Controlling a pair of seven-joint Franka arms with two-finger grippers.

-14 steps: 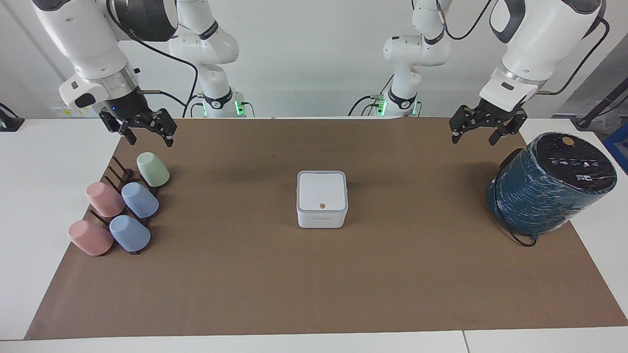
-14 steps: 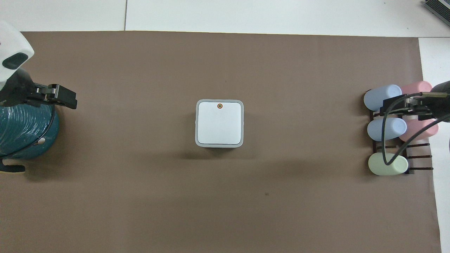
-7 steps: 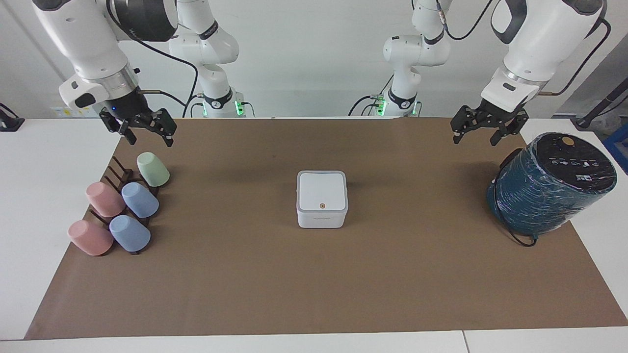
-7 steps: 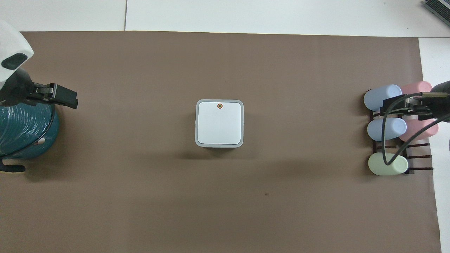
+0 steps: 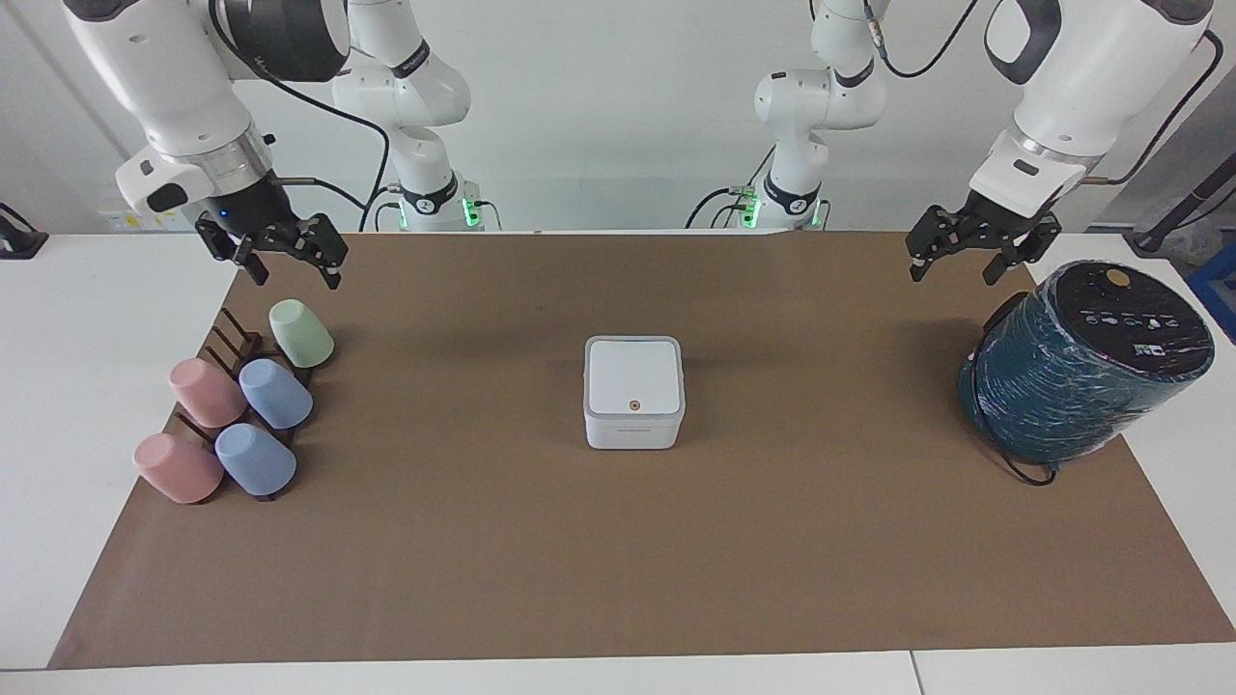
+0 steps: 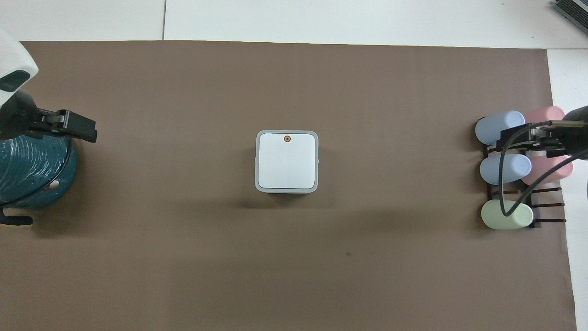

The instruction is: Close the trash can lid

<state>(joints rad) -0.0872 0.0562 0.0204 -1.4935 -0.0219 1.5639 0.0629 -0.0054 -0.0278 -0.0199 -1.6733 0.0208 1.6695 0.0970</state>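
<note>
White trash can (image 5: 633, 405) mid-mat, lid (image 5: 633, 376) flat down; left gripper (image 5: 973, 259) spread, empty, over mat by teal cylinder (image 5: 1086, 376); right gripper (image 5: 287, 261) spread, empty, above cup rack (image 5: 237, 347)

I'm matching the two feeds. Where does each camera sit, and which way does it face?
Facing view: high across the table, looking at the robots; both arms show in part, right tool, left tool.
Overhead view: above the robots' end, looking down; left tool and right tool show.
Shared: small white cube-shaped plastic trash can, its flat white lid shut.
</note>
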